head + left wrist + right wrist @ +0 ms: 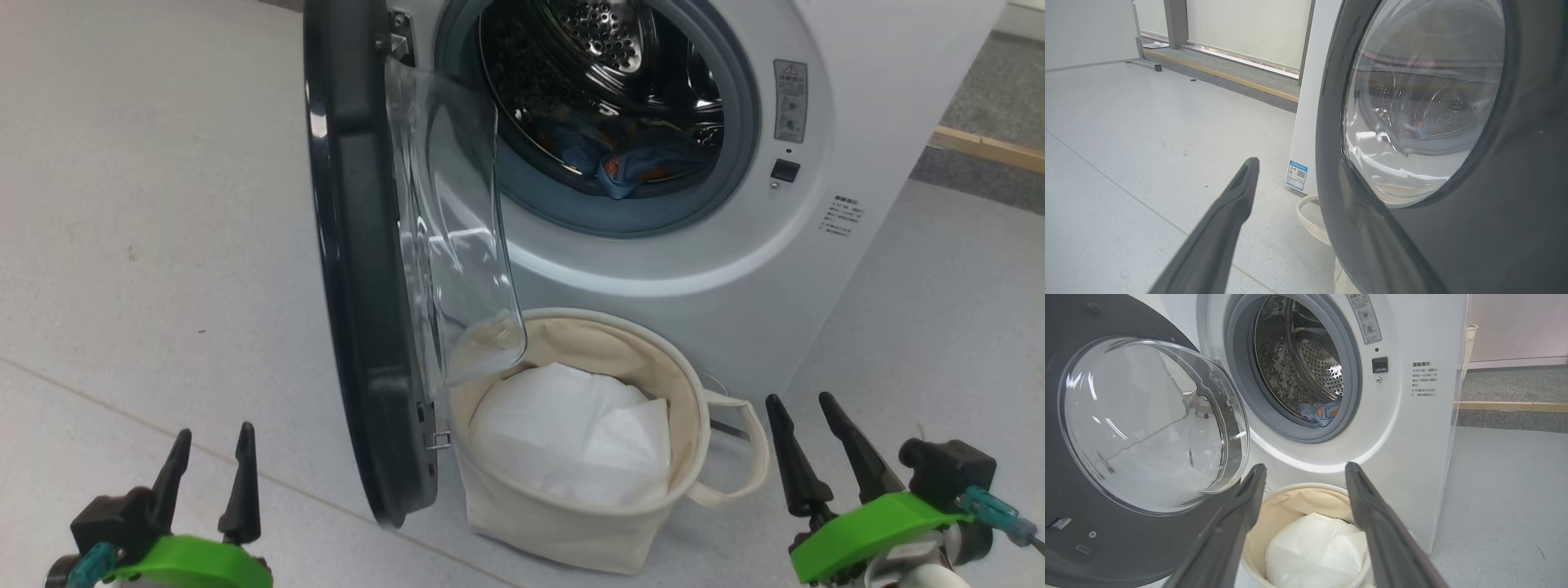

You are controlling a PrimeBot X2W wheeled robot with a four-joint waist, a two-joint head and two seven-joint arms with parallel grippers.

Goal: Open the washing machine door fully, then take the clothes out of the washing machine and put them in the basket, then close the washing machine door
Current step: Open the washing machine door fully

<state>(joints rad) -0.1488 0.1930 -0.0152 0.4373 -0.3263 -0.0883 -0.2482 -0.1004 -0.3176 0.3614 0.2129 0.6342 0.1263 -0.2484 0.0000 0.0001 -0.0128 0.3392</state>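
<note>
Soft light blue bear-printed clothes (624, 163) lie low in the drum of the white box-shaped washing machine (865, 122), up and ahead of the right gripper (798, 402), fingers spread, empty; the glossy black round door (351, 245), standing edge-on, walls them off from the equally spread left gripper (215, 431); the right arm looks better placed.

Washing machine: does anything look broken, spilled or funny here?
Nothing looks broken or spilled. The washing machine door stands open, the clothes lie in the washing machine, and the basket sits upright close beside the door.
</note>
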